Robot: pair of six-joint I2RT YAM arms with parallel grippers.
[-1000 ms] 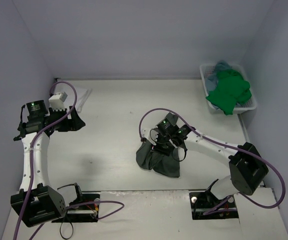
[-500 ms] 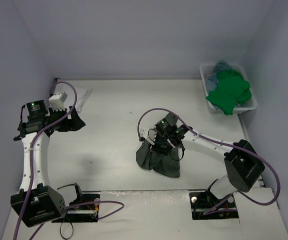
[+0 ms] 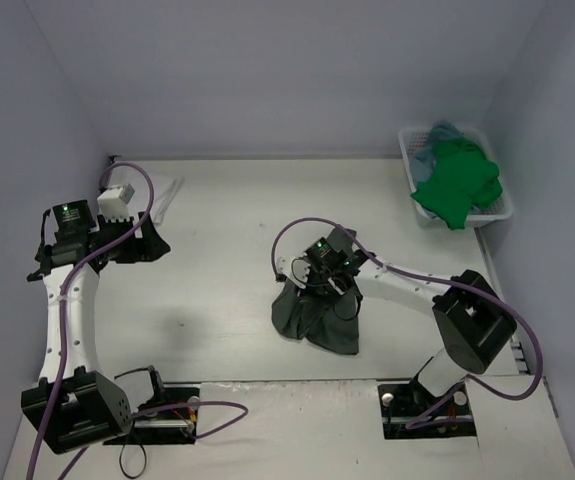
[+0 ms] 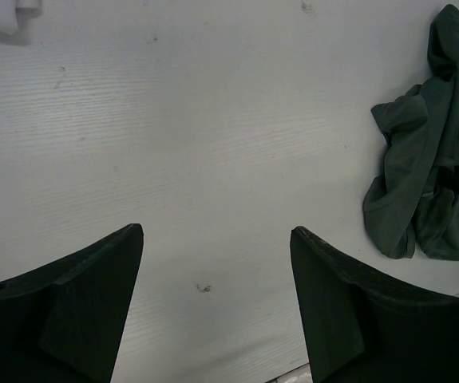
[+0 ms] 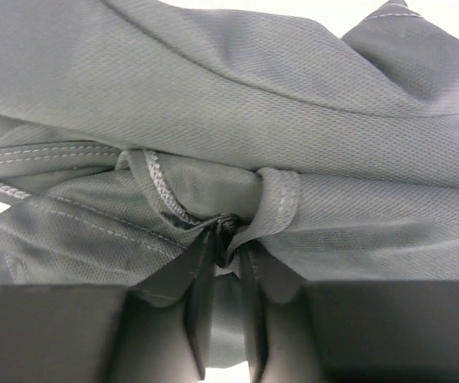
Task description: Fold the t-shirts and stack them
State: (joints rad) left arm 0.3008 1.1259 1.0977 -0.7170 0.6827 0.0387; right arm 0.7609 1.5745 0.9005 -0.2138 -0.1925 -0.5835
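While the right end effector (image 5: 225,233) pinches a bunched fold of the dark grey t-shirt (image 3: 319,322), its fingers almost together on the cloth, the rest of that shirt lies crumpled near the centre of the worktop (image 3: 217,290). At the left of the overhead view, the left end effector (image 4: 217,231) hangs over bare worktop, fingers spread wide with nothing between them. At the upper right, the green t-shirt (image 3: 455,185) spills over the white basket (image 3: 408,155), with the teal-blue t-shirt (image 3: 437,135) behind it. A pale flat cloth at the upper left, probably the white t-shirt (image 3: 164,192), lies just beside the left end effector.
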